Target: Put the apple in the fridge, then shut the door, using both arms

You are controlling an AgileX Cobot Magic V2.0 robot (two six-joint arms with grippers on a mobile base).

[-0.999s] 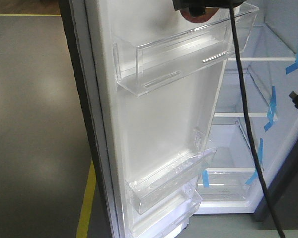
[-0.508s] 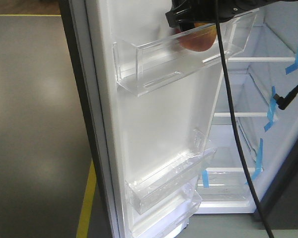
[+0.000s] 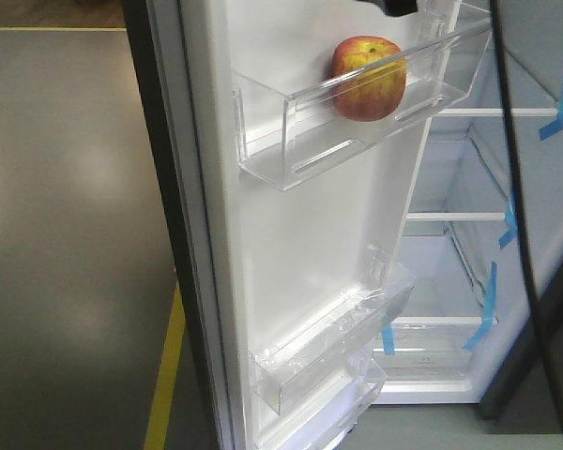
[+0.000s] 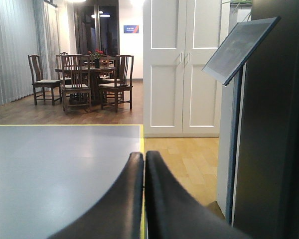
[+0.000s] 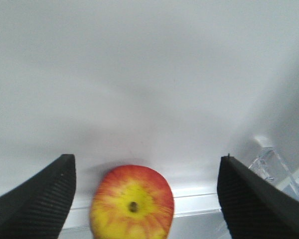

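Note:
The red and yellow apple (image 3: 368, 79) sits in the top clear bin (image 3: 291, 141) on the white inner face of the open door (image 3: 300, 234). The fridge (image 3: 450, 272) stands open behind it, white inside. In the right wrist view the apple (image 5: 133, 204) lies below and between the fingers of my right gripper (image 5: 145, 164), which is open wide and not touching it. Only a black bit of that arm (image 3: 387, 6) shows at the top of the front view. My left gripper (image 4: 143, 157) is shut and holds nothing, pointing out over the grey floor.
Lower door bins (image 3: 328, 337) jut out below. Fridge shelves carry blue tape strips (image 3: 511, 202). A black cable (image 3: 521, 187) hangs in front of the fridge. A yellow floor line (image 3: 164, 375) runs left of the door. A dark panel (image 4: 274, 124) and a sign stand (image 4: 239, 47) are beside my left gripper.
My right gripper has let go of the apple and risen almost out of the front view. The apple now rests in the top door bin. The door has shifted slightly right.

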